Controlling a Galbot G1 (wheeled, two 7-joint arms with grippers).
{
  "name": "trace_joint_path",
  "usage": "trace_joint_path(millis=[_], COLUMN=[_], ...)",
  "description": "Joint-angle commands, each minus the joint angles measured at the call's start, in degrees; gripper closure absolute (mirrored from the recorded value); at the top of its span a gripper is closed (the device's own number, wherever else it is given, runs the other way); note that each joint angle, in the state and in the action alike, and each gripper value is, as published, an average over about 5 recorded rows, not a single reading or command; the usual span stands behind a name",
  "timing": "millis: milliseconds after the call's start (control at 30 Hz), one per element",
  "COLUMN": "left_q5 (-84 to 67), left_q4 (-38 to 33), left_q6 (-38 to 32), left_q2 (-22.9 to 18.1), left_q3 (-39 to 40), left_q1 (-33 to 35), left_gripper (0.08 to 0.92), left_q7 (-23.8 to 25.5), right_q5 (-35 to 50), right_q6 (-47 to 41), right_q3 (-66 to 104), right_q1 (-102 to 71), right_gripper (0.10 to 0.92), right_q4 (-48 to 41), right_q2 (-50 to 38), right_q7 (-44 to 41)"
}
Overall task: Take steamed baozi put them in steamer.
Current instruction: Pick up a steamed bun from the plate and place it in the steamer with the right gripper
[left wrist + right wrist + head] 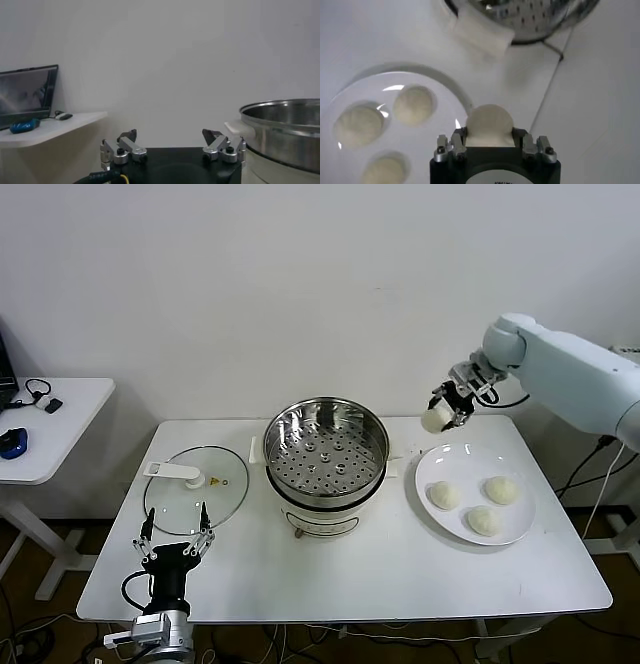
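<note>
My right gripper [443, 415] is shut on a cream-white baozi [435, 420], held in the air above the plate's far edge, to the right of the steamer. In the right wrist view the baozi [489, 122] sits between the fingers. Three more baozi [445, 495] [500, 489] [483, 521] lie on the white plate [520, 529]. The steamer [326, 452], a shiny steel pot with a perforated tray and no baozi in it, stands at the table's middle; it also shows in the right wrist view [530, 17]. My left gripper [175, 536] is open and parked at the table's front left.
A glass lid [196, 487] with a white handle lies flat left of the steamer. A white side table [45, 424] with small items stands to the far left. The steamer's rim [282, 127] shows beside the left gripper [170, 142] in the left wrist view.
</note>
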Motion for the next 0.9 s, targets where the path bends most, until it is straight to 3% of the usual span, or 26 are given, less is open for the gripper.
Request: trace_joint_path(millis=[33, 300, 567, 900], left_q5=[-0.09, -0.02, -0.27, -0.72], left_q4=[-0.10, 0.10, 0.02, 0.22], left_q6=[-0.02, 0.01, 0.01, -0.32], left_q2=[-2.81, -2.81, -2.81, -2.81], left_q3=[0.42, 0.36, -0.10, -0.49], left_q1=[0.02, -0.22, -0.23, -0.09], left_gripper=[0.177, 0.177, 0.177, 0.177], left_q7=[-0.16, -0.25, -0.30, -0.51], right_q5=[5.18, -0.54, -6.14, -15.29], right_q6=[16.93, 28.55, 28.72, 28.72], right_q3=[-11.43, -9.01, -5.49, 0.94], right_q1=[12.27, 7.97, 0.77, -8.82], right_gripper=[0.422, 0.427, 0.429, 0.423], right_q4=[9.74, -2.30, -17.01, -27.58], right_q2=[3.23, 15.05, 26.29, 32.29], right_q7=[4.31, 10.02, 10.36, 10.25])
